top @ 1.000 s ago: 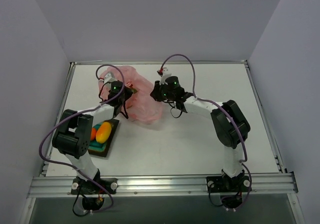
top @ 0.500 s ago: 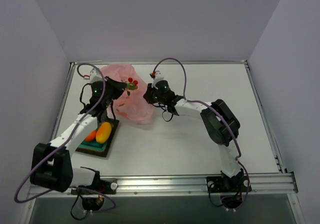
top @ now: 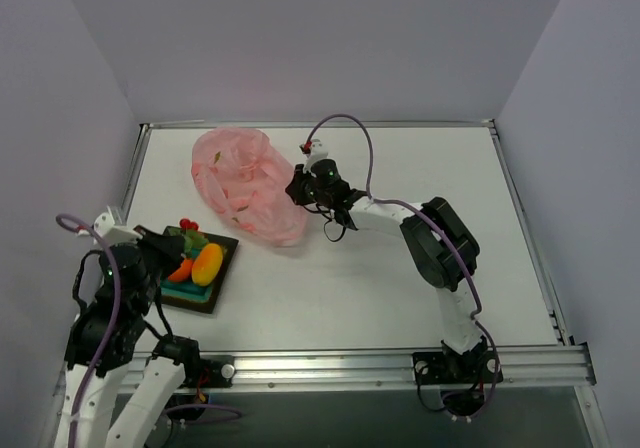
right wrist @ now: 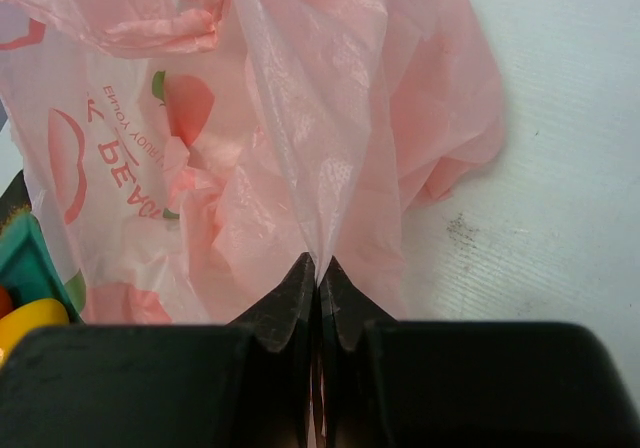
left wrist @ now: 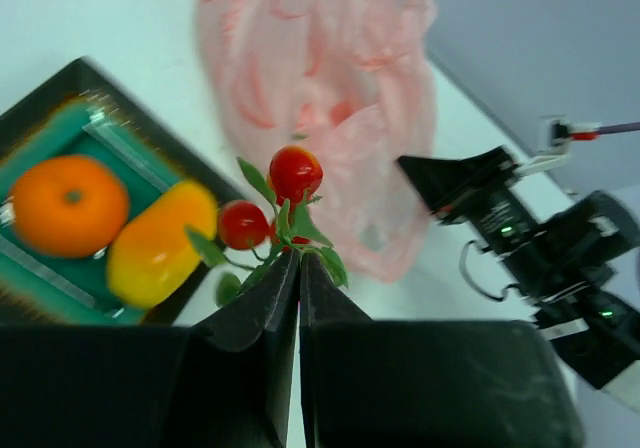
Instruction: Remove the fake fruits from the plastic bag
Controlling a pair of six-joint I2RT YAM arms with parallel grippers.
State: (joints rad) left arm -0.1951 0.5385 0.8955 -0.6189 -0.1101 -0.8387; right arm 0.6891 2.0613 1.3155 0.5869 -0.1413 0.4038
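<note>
Pinching seemingly only the stem of the cherry sprig (left wrist: 295, 173), left jaws could drop it off the tray (left wrist: 45, 98); right jaws clamp the bag (right wrist: 330, 118).

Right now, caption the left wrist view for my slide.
Left gripper pinches red berry sprig by tray holding orange fruit and yellow fruit; pink bag behind.

The bag (top: 245, 183) is pink with red lettering. The tray (top: 200, 304) is dark, teal inside. The berries (left wrist: 295, 173) are red, green-leaved.
</note>
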